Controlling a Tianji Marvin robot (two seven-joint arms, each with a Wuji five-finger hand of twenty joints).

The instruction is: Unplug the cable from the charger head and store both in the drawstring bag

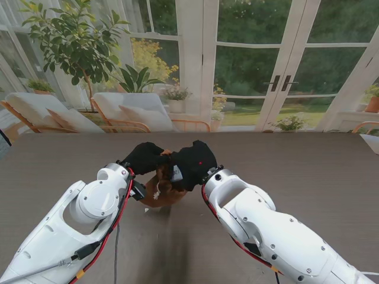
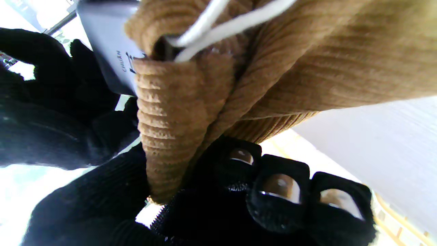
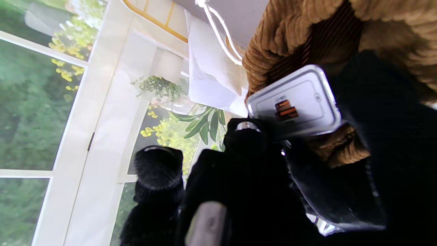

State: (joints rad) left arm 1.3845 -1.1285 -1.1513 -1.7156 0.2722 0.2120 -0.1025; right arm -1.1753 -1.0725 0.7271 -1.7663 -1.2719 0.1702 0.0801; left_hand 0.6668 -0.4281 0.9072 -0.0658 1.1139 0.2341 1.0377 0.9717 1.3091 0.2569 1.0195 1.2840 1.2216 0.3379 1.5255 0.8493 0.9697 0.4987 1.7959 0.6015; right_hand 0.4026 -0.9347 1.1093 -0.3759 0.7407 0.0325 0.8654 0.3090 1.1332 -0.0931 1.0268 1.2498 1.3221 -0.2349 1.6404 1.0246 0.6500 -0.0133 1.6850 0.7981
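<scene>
Both arms rise from the near corners of the stand view and meet over the middle of the table (image 1: 308,177), where the two black-gloved hands close around the bag (image 1: 161,192).

Right hand (image 1: 192,163) grips the charger (image 1: 176,173): in its wrist view the pale grey block (image 3: 293,102) sits pinched between the gloved fingers (image 3: 245,140) and the thumb side, its face with two orange ports turned toward the camera. The block lies right at the mouth of the bag (image 3: 307,37), touching the tan corduroy rim, partly inside the opening and partly out. How deep it goes I cannot tell.

Left hand (image 1: 145,157) holds the bag. In its wrist view a thick fold of the ribbed cloth (image 2: 170,130) is clamped between the thumb and the fingers (image 2: 278,191), whose tips curl under the fabric. The charger (image 2: 106,51) shows as a grey corner with dark lettering behind that fold, with the right hand (image 2: 44,102) dark beside it.

White drawstring cord (image 2: 222,27) runs out of the gathered rim; in the right wrist view the cord (image 3: 218,34) loops away from the bag. From the stand a short white strand (image 1: 157,190) hangs on the bag's front. The cable is not clearly seen in any view.

The bag is held up above the dark table between the two wrists.
</scene>
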